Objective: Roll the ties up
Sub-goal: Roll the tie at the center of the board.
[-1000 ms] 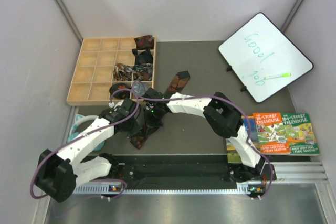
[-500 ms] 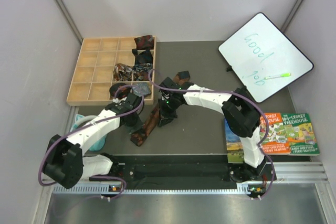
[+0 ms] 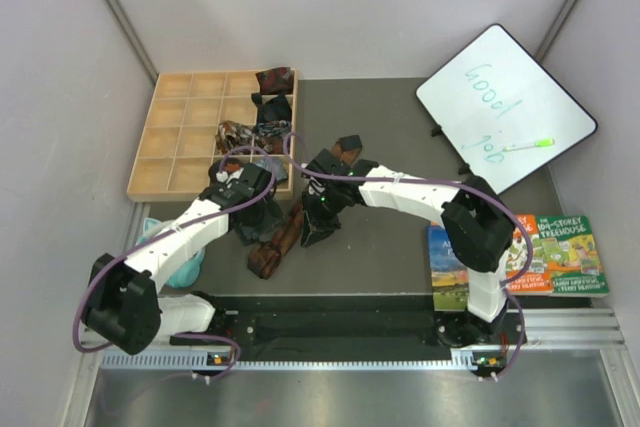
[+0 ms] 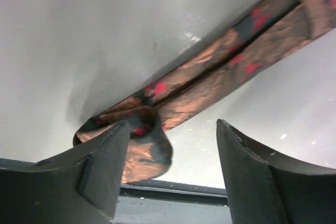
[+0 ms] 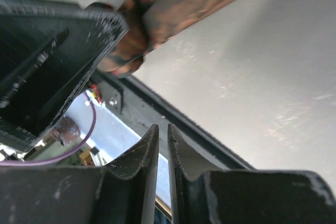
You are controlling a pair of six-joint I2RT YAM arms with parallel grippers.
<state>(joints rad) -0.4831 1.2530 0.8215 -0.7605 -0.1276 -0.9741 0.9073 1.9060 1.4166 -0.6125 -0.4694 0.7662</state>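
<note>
Currently, the left gripper (image 4: 172,125) is held open at the folded near end of the long tie (image 4: 220,72), while the right gripper (image 5: 163,128) is held nearly closed, empty.

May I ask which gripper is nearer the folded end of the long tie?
Left. The left gripper hangs open over the tie's folded end; the right gripper stands farther off, beside the tie.

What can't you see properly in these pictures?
- Top view: the right arm covers the tie's middle.
- Top view: the left arm covers most of the headphones.
- Left wrist view: the picture's edge cuts off the tie's far end.
- Right wrist view: the tie is blurry, partly behind a black shape.
</note>
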